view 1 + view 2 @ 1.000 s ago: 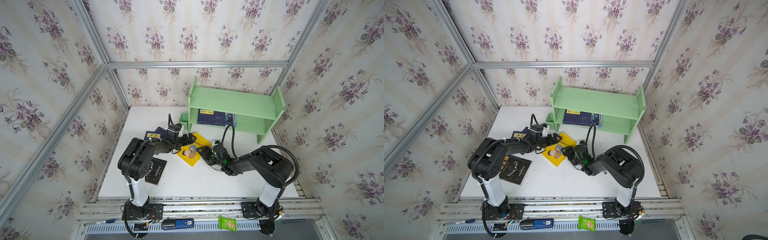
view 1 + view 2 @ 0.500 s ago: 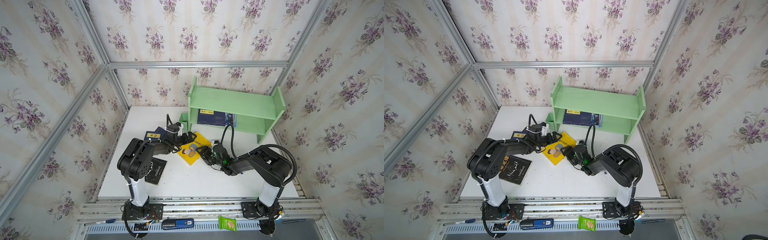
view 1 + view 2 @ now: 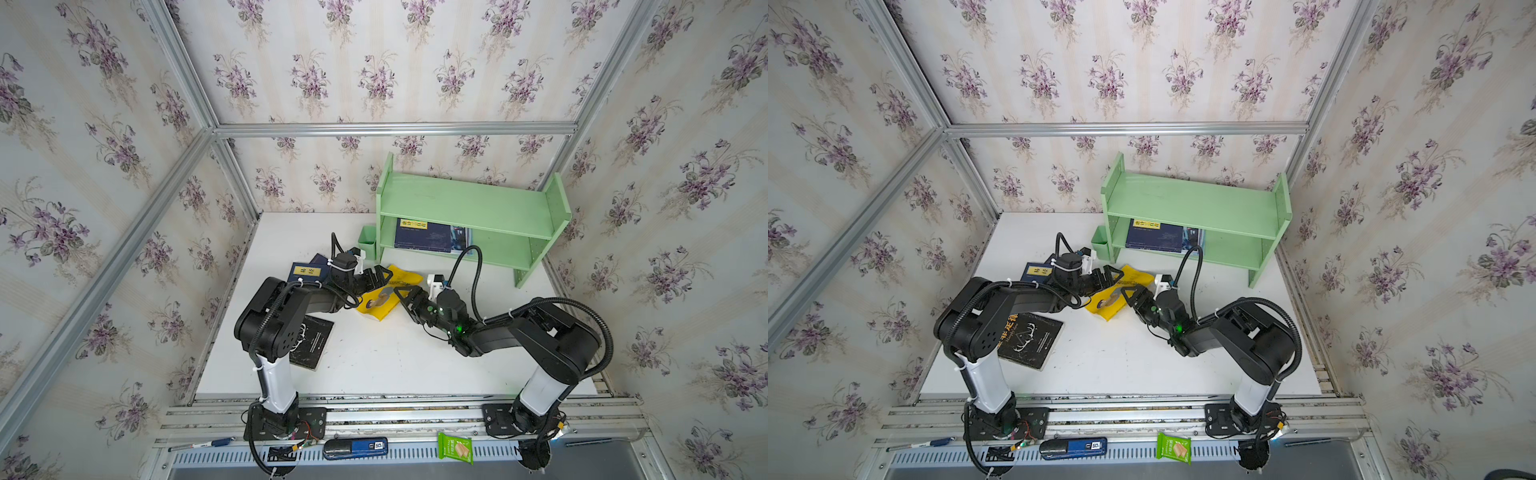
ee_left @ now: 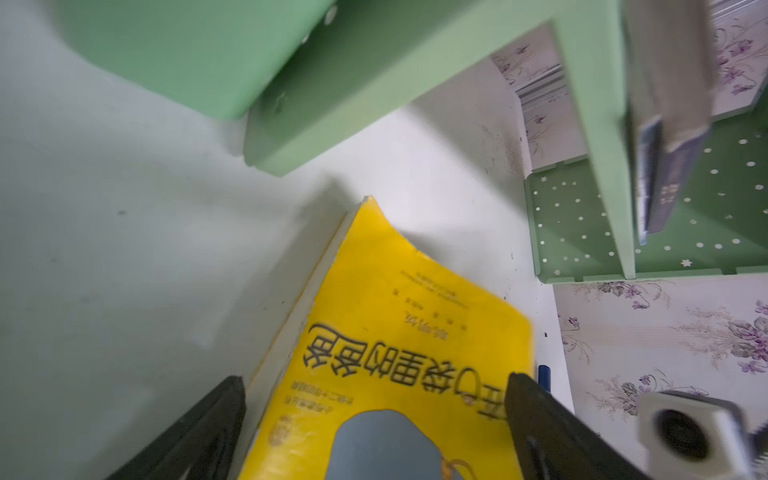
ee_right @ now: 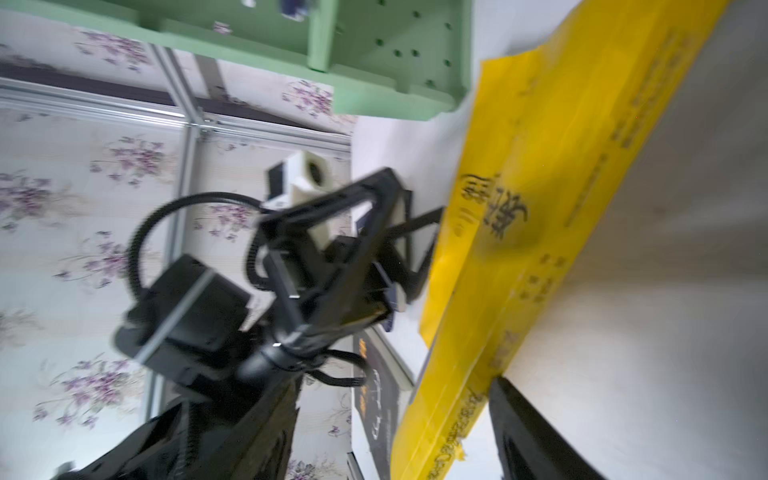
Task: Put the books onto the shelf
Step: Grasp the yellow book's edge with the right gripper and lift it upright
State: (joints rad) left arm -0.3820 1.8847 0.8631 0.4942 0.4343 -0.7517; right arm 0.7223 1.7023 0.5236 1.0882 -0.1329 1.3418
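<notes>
A yellow book [image 3: 388,296] [image 3: 1119,291] lies on the white table in front of the pale green shelf [image 3: 469,205] [image 3: 1196,203]. My left gripper [image 3: 386,276] [image 4: 376,384] is open, its fingers [image 4: 536,415] on either side of the book's near end. My right gripper [image 3: 401,297] [image 5: 399,415] is open too, straddling the book's opposite edge, which looks tilted up. A navy book [image 3: 422,235] and a magazine [image 3: 463,239] lie on the lower tier. Two navy books [image 3: 307,270] and a black book [image 3: 311,343] [image 3: 1030,338] lie under my left arm.
A small green cup [image 3: 367,241] hangs on the shelf's left panel, close to my left wrist. On the front rail lie a marker pen [image 3: 199,444], a blue device [image 3: 355,448] and a green packet [image 3: 455,448]. Papered walls close in three sides.
My left wrist has hardly moved. My right gripper has risen, and the yellow book is now bent and tilted up.
</notes>
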